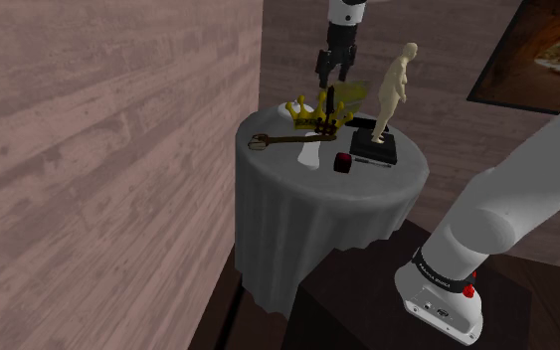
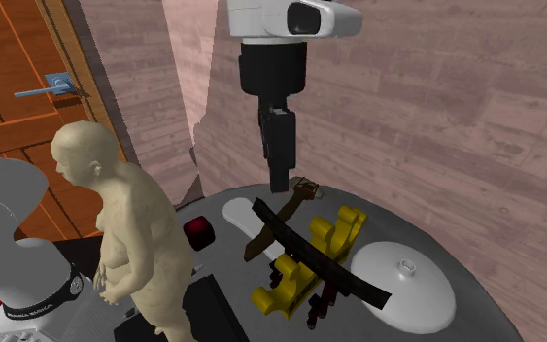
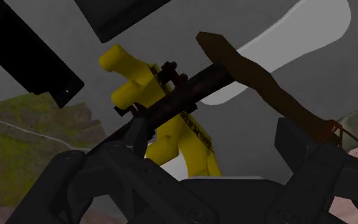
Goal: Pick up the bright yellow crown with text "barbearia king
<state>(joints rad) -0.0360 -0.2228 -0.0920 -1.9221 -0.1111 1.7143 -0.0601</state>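
The yellow crown (image 1: 312, 109) lies on the round grey-clothed table (image 1: 297, 214), near the middle. A dark bar with a brown handle (image 2: 305, 248) lies across the crown (image 2: 339, 231). My black gripper (image 1: 332, 75) hangs open a short way above the crown, not touching it. In the second exterior view the gripper (image 2: 279, 183) points down just behind the crown. In the wrist view the gripper (image 3: 215, 130) has its fingers apart, with the crown (image 3: 171, 130) and the dark bar (image 3: 190, 92) just ahead of them.
A beige figure statue (image 1: 395, 89) on a black base (image 1: 375, 149) stands close beside the crown. A small red and black box (image 1: 343, 162) lies in front of the base. A white lid-like dish (image 2: 402, 282) rests beside the crown. A wooden wall (image 1: 98, 149) flanks the table.
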